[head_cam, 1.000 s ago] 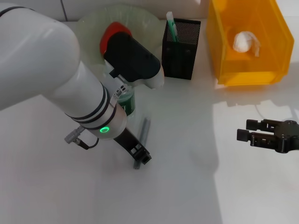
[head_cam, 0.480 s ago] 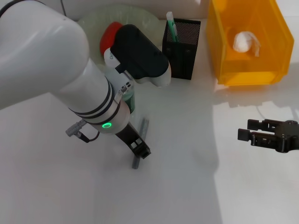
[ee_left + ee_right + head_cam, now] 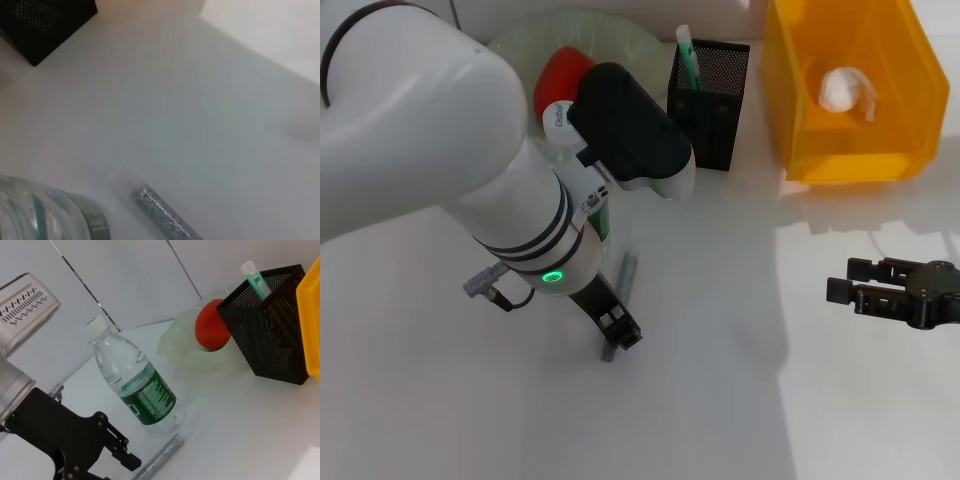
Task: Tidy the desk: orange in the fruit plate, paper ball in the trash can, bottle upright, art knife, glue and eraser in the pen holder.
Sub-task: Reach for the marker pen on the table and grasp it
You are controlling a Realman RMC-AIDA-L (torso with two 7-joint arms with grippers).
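Hovering my left gripper (image 3: 617, 331) low over the glue (image 3: 624, 283) on the desk (image 3: 720, 400), whether its fingers are parted I cannot tell | bottle (image 3: 134, 382) standing upright just beside | orange (image 3: 560, 72) sitting in plate (image 3: 510, 45) | knife (image 3: 688, 58) in holder (image 3: 715, 105) | my right gripper (image 3: 840, 280) waiting open, well apart

My left arm reaches across from the near left, its wrist ring lit green, and my left gripper (image 3: 617, 333) points down at the desk with its fingertips low to the surface; I can't tell how far its fingers are parted. My right gripper (image 3: 840, 281) hangs off to the right, level, fingers parted and pointing left, holding nothing.
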